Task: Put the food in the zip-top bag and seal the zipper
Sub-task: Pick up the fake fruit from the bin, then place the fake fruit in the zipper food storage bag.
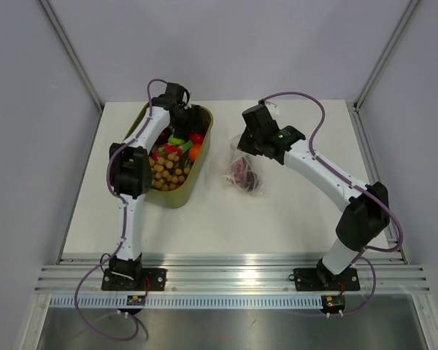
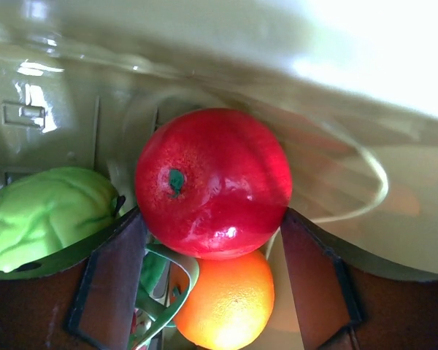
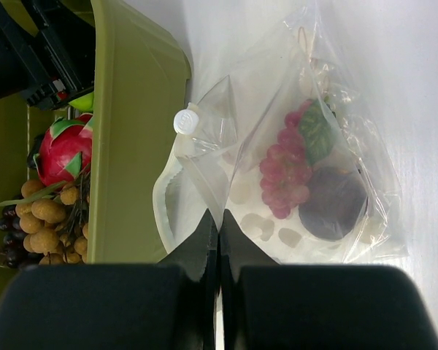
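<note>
My left gripper (image 2: 210,216): jaws spread either side of the red fruit (image 2: 212,175) in the tub (image 2: 58,87), at its flanks; can't tell if clamped. Squeeze at its widest, lift straight, clear of the orange fruit (image 2: 226,306). My right gripper (image 3: 219,219): pressed together on the zip-top bag (image 3: 369,124) mouth film, beside the tub, 2 foods inside. Hold that mouth high.

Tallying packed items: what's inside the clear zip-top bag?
Inside the clear crinkly plastic zip-top bag: a pinkish-red grape bunch with green leaf and a dark purple round fruit. Anything beneath them is hidden.
</note>
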